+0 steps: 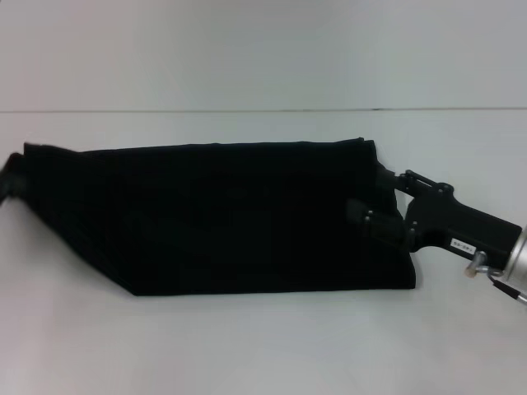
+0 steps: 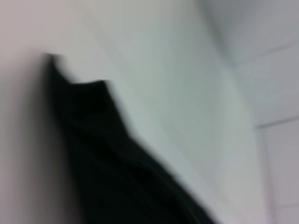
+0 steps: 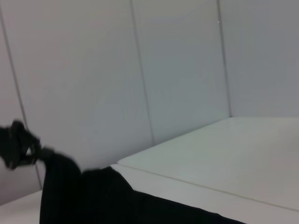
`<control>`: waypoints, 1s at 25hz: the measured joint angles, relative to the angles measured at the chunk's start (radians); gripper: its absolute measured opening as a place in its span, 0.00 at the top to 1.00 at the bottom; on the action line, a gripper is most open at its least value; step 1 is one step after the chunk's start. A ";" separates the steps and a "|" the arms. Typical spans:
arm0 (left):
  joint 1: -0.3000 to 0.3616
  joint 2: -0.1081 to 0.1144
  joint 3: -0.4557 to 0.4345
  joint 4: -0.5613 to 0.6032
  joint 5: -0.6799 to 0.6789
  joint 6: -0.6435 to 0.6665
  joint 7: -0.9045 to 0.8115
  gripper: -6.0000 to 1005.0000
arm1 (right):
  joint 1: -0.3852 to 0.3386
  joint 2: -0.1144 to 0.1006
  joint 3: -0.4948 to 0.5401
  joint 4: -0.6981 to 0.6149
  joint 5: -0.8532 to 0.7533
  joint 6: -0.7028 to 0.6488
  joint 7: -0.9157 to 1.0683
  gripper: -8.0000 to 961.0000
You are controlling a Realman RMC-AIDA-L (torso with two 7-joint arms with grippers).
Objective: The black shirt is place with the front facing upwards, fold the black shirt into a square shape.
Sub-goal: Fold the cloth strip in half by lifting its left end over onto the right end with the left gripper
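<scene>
The black shirt (image 1: 214,218) lies folded into a long dark band across the white table (image 1: 247,346), with no lettering showing. My right gripper (image 1: 377,197) is at the band's right end, its fingers over the cloth edge and open. My left gripper (image 1: 11,178) is at the far left edge of the head view, holding the band's left end. In the right wrist view the shirt (image 3: 93,200) runs up to the left gripper (image 3: 18,145), which pinches a corner. The left wrist view shows only a blurred part of the shirt (image 2: 107,168).
The table's back edge (image 1: 263,110) meets a pale wall behind the shirt. Bare white tabletop (image 3: 224,154) lies in front of and behind the band.
</scene>
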 joint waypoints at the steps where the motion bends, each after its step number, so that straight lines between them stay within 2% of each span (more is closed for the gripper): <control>1: -0.025 0.000 0.006 -0.014 -0.028 0.007 0.000 0.94 | -0.008 -0.001 0.008 0.000 0.000 0.001 0.000 0.13; 3: -0.076 -0.002 0.038 -0.041 -0.073 0.009 0.000 0.94 | -0.026 -0.001 0.021 0.001 0.000 0.000 0.001 0.13; 5: -0.138 -0.011 0.107 -0.074 -0.120 -0.013 0.002 0.94 | -0.046 -0.001 0.031 0.001 0.001 -0.005 0.001 0.13; 8: -0.225 -0.040 0.196 -0.108 -0.175 -0.058 0.011 0.94 | -0.077 -0.001 0.038 0.001 0.000 -0.016 0.001 0.13; 12: -0.345 -0.121 0.320 -0.125 -0.249 -0.122 0.031 0.94 | -0.123 -0.001 0.047 0.000 0.000 -0.039 0.002 0.13; 15: -0.406 -0.207 0.389 -0.126 -0.307 -0.159 0.065 0.94 | -0.151 -0.001 0.063 0.001 0.000 -0.056 0.002 0.13; 17: -0.425 -0.252 0.443 -0.146 -0.352 -0.183 0.096 0.94 | -0.163 -0.002 0.065 0.001 -0.002 -0.063 0.002 0.13; 18: -0.429 -0.263 0.472 -0.172 -0.376 -0.196 0.113 0.94 | -0.169 -0.002 0.065 0.001 -0.005 -0.067 0.002 0.13; 22: -0.429 -0.266 0.629 -0.429 -0.486 -0.270 0.235 0.95 | -0.182 -0.002 0.063 0.003 -0.009 -0.078 0.003 0.13; 25: -0.395 -0.270 0.658 -0.536 -0.496 -0.323 0.300 0.95 | -0.182 0.000 0.058 0.007 -0.009 -0.074 0.003 0.13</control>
